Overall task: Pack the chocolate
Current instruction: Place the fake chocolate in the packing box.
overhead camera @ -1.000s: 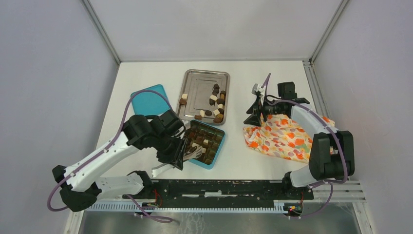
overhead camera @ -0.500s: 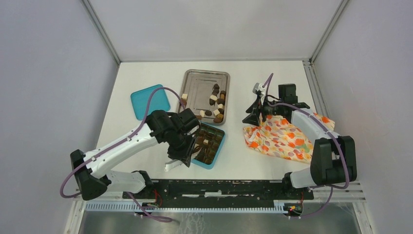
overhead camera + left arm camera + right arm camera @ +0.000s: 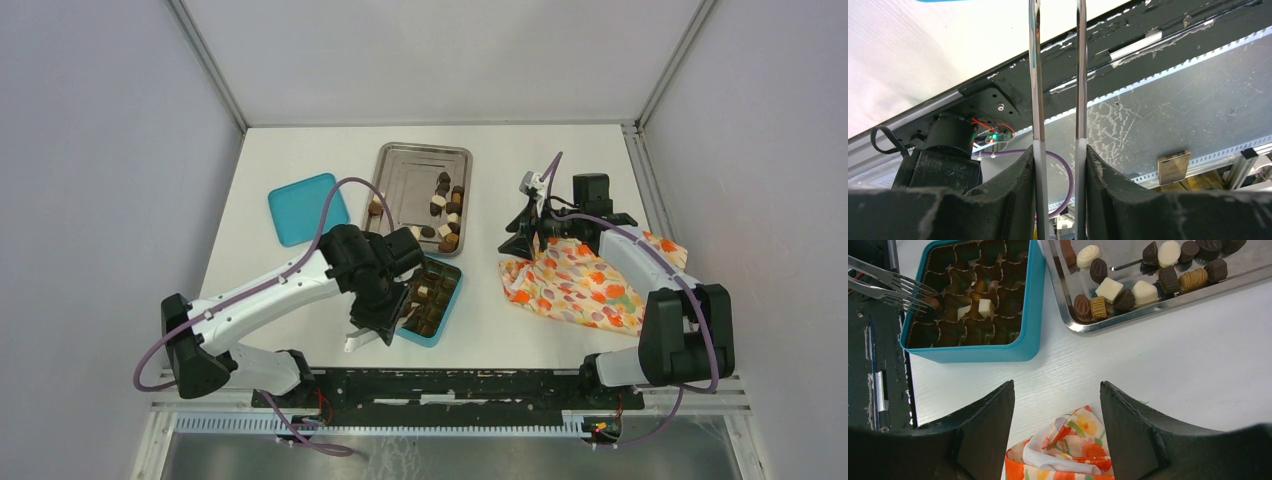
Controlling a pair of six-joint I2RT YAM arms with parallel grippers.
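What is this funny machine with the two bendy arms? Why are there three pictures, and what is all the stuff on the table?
It is a robot with two arms fixed to a white table. One picture looks down from above. The other two come from little cameras on the wrists, so you see each arm's black fingers up close. On the table are a shiny steel tray with small brown and white chocolates, a teal square box with little compartments, a flat teal lid and an orange flowery cloth. The left gripper squeezes long metal tongs, whose fork-like tips reach over the box. The right gripper is open and holds nothing, near the cloth's edge.
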